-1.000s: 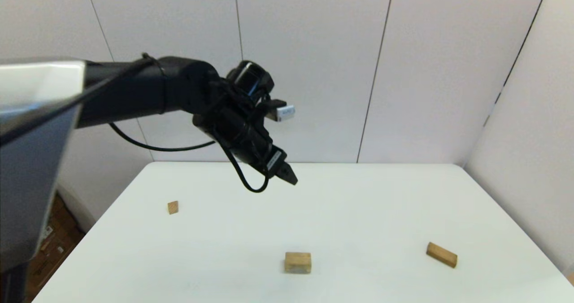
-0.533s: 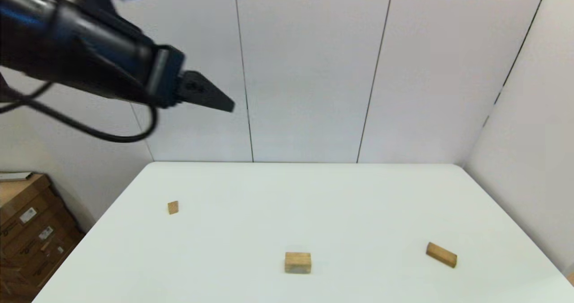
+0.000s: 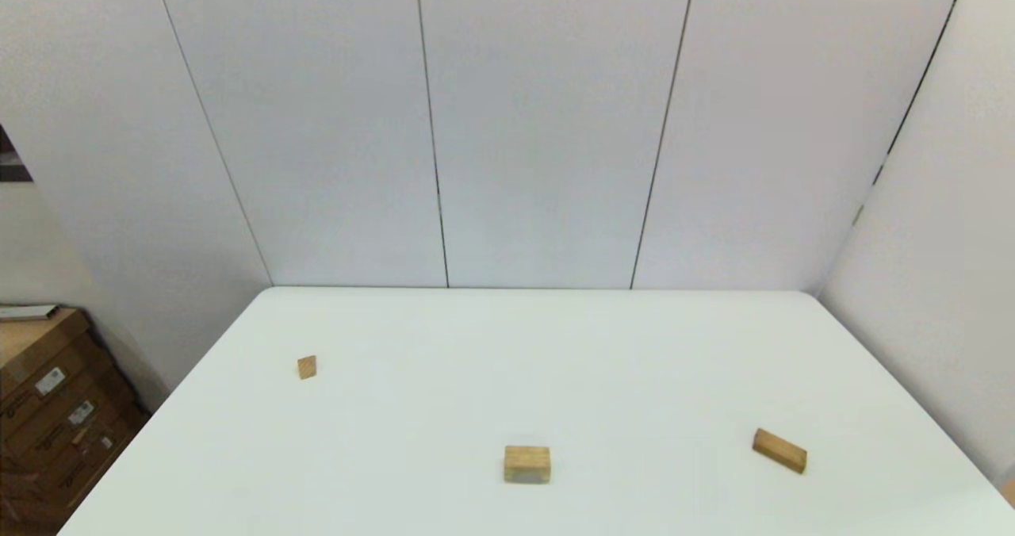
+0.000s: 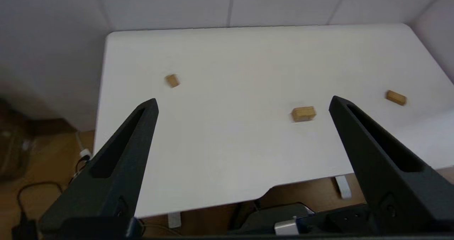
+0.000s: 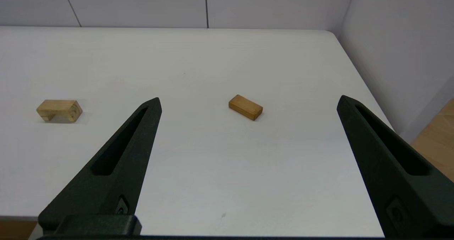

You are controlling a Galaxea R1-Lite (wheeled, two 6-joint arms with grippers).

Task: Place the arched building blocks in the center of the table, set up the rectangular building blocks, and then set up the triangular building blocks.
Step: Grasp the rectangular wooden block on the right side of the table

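Arched block [image 3: 526,465] sits at 6 o'clock on table [image 3: 555,346], bar [image 3: 779,450] at 4, wedge [image 3: 307,367] at 9 — light, rigid wood, likely best pinched across flat long sides — left gripper [image 4: 243,103] and right gripper [image 5: 248,101] both spread, empty, off the near edge.

white wall panels [image 3: 547,124] with thin dark lines between them stand behind the table [image 3: 507,361] and along one side of it. brown cardboard boxes [image 3: 47,409] sit on the floor beside the table. a wooden floor [image 4: 35,183] shows below the table's edge.
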